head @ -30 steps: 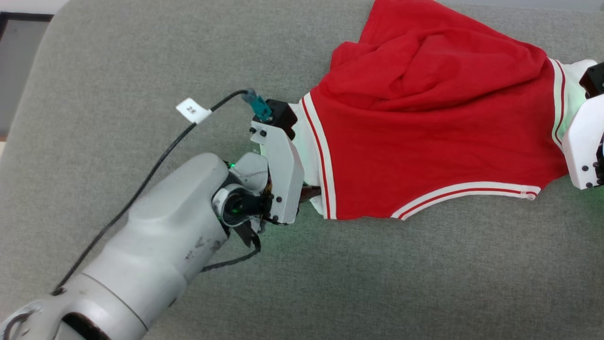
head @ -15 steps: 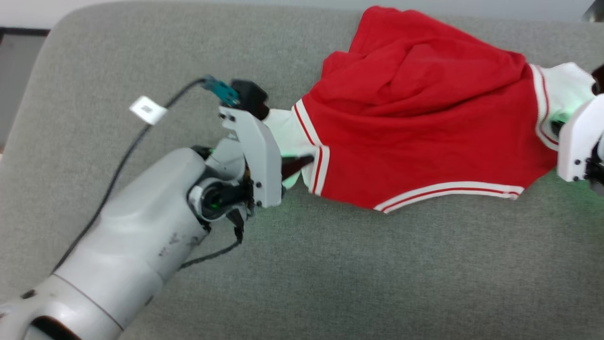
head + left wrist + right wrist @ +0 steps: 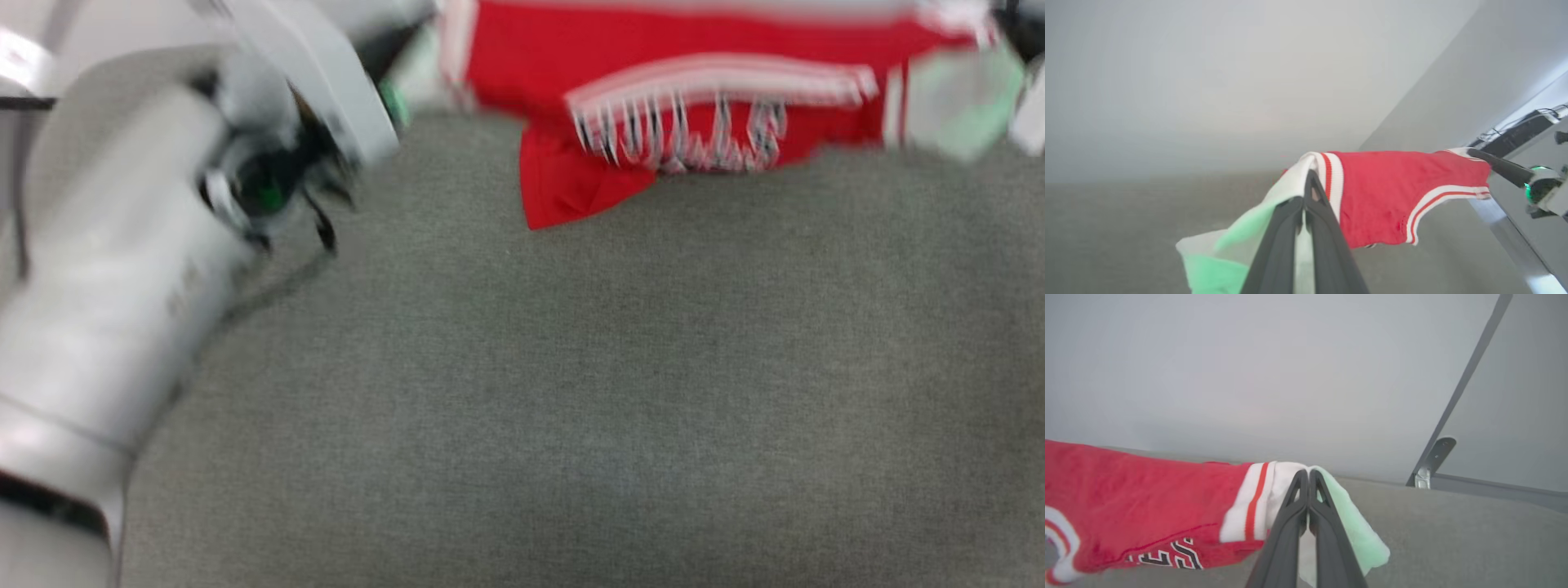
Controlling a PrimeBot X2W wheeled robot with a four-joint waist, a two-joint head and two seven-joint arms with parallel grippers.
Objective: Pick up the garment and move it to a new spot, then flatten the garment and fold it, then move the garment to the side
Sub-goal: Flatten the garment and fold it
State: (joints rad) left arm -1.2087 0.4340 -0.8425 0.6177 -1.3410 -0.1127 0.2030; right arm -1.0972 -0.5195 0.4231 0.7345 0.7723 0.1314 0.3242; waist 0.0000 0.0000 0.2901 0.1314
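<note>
The garment, red with white sleeves and striped bands, hangs stretched along the top of the blurred head view, with white lettering on its lower part. In the left wrist view my left gripper is shut on one white sleeve, and the red body runs off to the right gripper's dark fingers. In the right wrist view my right gripper is shut on the other white sleeve, the red cloth trailing left above the surface. My pale left forearm fills the head view's left side.
A grey upholstered surface spreads below the garment. A pale wall rises behind it, with a metal bracket and a dark slanting strip at the right of the right wrist view.
The garment has gone from lying bunched on the surface to hanging stretched between both grippers, lettering now showing. The head view has shifted and blurred.
</note>
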